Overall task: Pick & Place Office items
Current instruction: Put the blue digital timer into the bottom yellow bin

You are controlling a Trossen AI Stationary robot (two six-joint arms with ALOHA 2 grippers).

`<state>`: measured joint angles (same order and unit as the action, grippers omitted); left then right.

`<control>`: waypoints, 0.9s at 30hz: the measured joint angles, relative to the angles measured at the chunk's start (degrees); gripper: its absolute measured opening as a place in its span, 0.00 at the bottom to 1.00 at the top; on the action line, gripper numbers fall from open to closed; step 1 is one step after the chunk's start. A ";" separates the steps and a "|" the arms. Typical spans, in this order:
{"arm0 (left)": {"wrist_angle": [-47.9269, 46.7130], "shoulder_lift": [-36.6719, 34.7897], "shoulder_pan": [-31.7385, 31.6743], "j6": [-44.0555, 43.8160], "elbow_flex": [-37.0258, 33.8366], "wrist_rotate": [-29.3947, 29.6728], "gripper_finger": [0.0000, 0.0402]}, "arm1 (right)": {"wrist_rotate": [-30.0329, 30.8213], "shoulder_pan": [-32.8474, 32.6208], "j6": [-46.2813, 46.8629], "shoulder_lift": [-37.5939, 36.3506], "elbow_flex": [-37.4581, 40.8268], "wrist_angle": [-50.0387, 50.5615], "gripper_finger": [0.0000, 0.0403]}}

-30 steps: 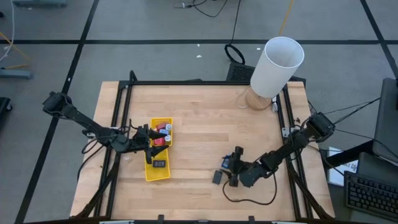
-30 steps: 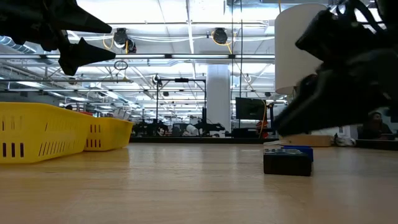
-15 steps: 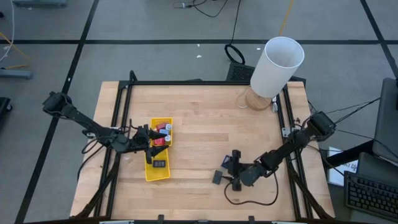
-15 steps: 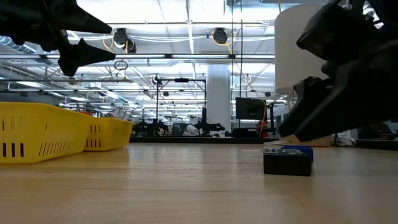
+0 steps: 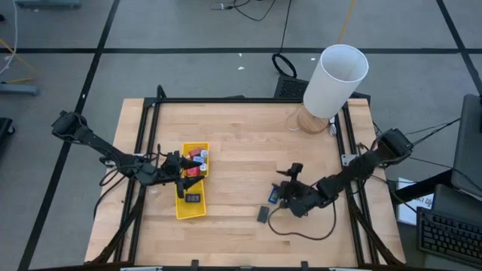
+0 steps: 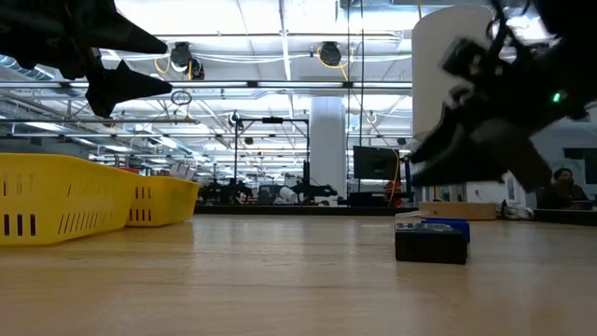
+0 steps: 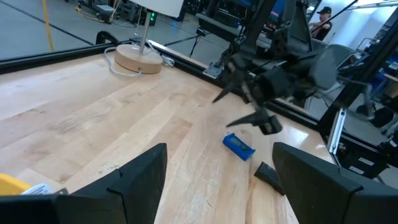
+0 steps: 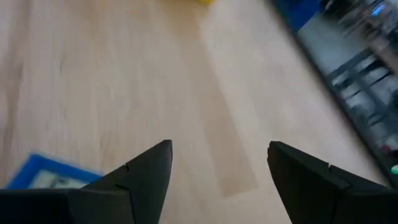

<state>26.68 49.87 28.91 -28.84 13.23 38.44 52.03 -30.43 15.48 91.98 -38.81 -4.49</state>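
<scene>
Blue flat rectangle (image 5: 273,193) and dark grey one (image 5: 262,214) lie on the table near its front edge. Right gripper (image 5: 290,178) hangs open beside them. Left gripper (image 5: 178,167), open, is over the yellow tray (image 5: 193,211).

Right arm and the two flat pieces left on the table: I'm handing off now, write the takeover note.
Right gripper: open, empty, raised over the blue flat piece.
Left gripper: open, empty, waiting over the yellow tray.
Done: red pieces and a few other small pieces lie in the tray's far compartment, a dark piece in the near one.
Left: the blue flat piece and the dark grey flat piece, both loose on the wood beside each other, apart.
</scene>
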 joint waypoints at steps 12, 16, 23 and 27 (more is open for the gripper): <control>-1.27 0.00 0.04 -0.39 0.00 0.00 0.73 | -16.70 2.92 6.34 1.05 1.81 0.17 0.63; -1.27 -0.01 0.04 -0.40 0.00 0.00 0.73 | -20.98 3.03 10.06 0.96 1.81 0.54 0.63; -1.25 -0.01 0.04 -0.92 0.00 -1.08 0.73 | -24.66 2.92 11.30 -1.82 1.81 1.04 0.63; -1.25 -0.01 0.04 -1.11 0.00 -1.09 0.73 | -30.90 2.91 12.81 -4.28 1.81 1.02 0.63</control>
<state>25.43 49.87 28.95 -29.95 13.23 37.34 21.13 -27.51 28.29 87.70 -36.99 -3.47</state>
